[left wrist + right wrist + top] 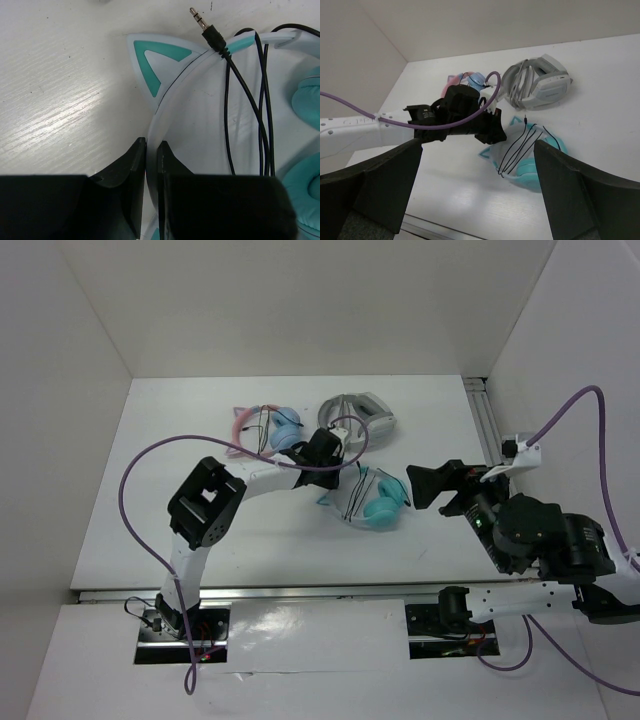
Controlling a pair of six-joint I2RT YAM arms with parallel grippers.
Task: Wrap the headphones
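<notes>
The teal cat-ear headphones lie on the white table just right of centre in the overhead view, cushions toward the lower right. The left gripper is clamped on the pale headband, a finger on each side of the band just below one cat ear. The right gripper hovers just right of the headphones with its jaws spread wide and nothing between them. The thin black cable already crosses the headband in several strands that run across its opening from side to side, beside the teal ear cushions. I'd say most of the winding is in place. What looks undone is the end: the jack plug pokes out free above the band at the top of the left wrist view, and the strands sit slack and uneven, so tightening and tucking probably remain. Room is mixed. The pink-and-blue headphones and the grey-and-white headphones sit near, above and left of the work, close behind the left gripper, so any lift that way is crowded. The table below and left of the headphones is open, while the metal rail and side wall lie near the right arm.
</notes>
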